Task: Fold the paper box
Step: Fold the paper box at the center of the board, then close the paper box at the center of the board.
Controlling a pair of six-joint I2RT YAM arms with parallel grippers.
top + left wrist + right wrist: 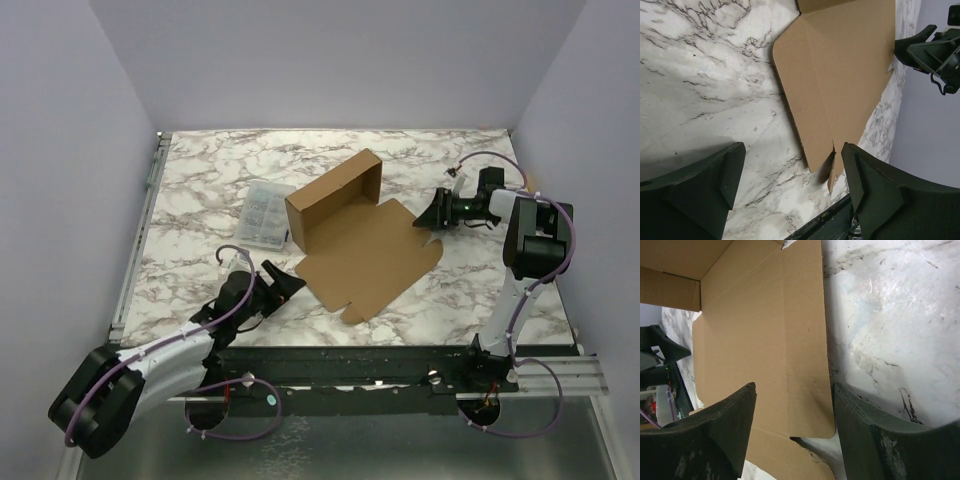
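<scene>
The brown die-cut cardboard box (360,250) lies mostly flat on the white marbled counter (190,195), with 2 walls raised at its far end. Nothing pins the sheet, so a hand closing on a thin flap could skid or crumple it. The left hand (287,280) sits low by the near-left corner and the right hand (430,212) by the right flap. Both are spread and grasp nothing.
</scene>
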